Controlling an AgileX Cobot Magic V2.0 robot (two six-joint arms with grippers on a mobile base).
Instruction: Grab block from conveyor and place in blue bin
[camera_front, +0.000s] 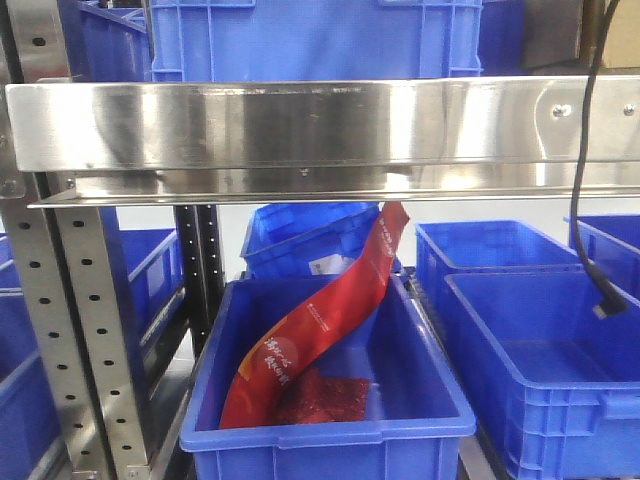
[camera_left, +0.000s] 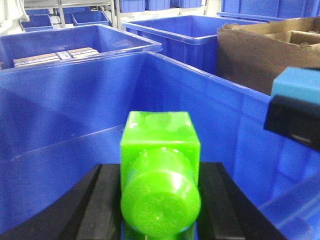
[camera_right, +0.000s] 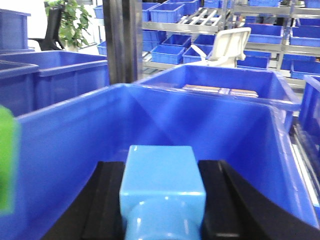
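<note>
Left gripper (camera_left: 160, 200): clamped on green block (camera_left: 160, 165), over blue bin (camera_left: 65, 100).
Right gripper (camera_right: 162, 200): holds light-blue block (camera_right: 162, 182).
Handling: probably rigid, light, glossy; take flat sides.

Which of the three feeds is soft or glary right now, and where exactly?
Front view: strong glare streaks on the polished steel shelf rail; the bins below stay sharp. Left wrist view: the bright green plastic block is close and soft, with sheen on its rounded end. Right wrist view: the light blue block is blurred; background shelving is sharper.
</note>
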